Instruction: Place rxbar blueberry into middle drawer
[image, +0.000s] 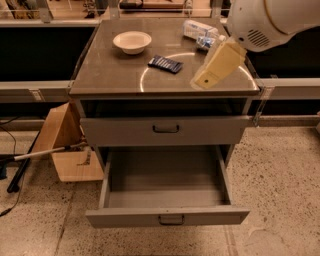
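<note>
Reaching for the rxbar blueberry (165, 63) looks like the step in hand. The bar lies flat on the cabinet top (110, 75), in the upper centre of the frame, between the white bowl (132, 41) to its upper left and the clear bottle (199, 31) to its upper right, touching neither. The gripper (204, 80) hangs over the right part of the top, near the bar's right end and apart from it; whether it is open or closed I cannot tell. To do this well, it should shift left until centred over the bar, turn so that it closes across the narrow width, and come down gently, since so flat a wrapper gives little to pinch and may skid. The middle drawer (165, 180) stands pulled out at lower centre, ready to receive, below the shut drawer (210, 131) with the darker handle.
</note>
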